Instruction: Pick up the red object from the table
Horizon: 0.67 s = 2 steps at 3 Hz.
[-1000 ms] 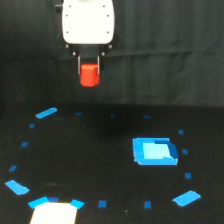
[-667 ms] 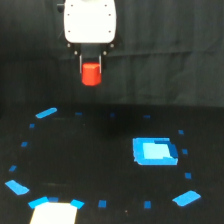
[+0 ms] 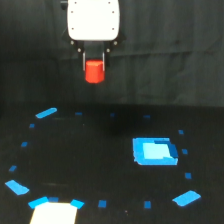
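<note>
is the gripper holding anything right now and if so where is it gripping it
Yes. The gripper holds the red object by its upper part, fingers on either side, and it hangs in the air well above the table.

The small red-orange block looks like smooth, slightly glossy plastic, catching a soft sheen on its front. The white gripper body above it has a smooth, hard, plastic-like shell with an even shine. The flat black table looks matt, while its blue tape marks and larger blue square patch look smooth and bright. The black curtain backdrop appears to be matt cloth with faint folds.
</note>
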Tool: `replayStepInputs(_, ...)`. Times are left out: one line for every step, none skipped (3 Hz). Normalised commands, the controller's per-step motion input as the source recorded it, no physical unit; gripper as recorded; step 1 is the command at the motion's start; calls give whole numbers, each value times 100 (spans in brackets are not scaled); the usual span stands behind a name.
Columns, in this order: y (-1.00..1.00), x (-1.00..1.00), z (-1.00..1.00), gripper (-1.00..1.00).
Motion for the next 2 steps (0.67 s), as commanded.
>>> replayStepInputs(12, -2, 31, -96)
replayStepInputs(8, 3, 34, -97)
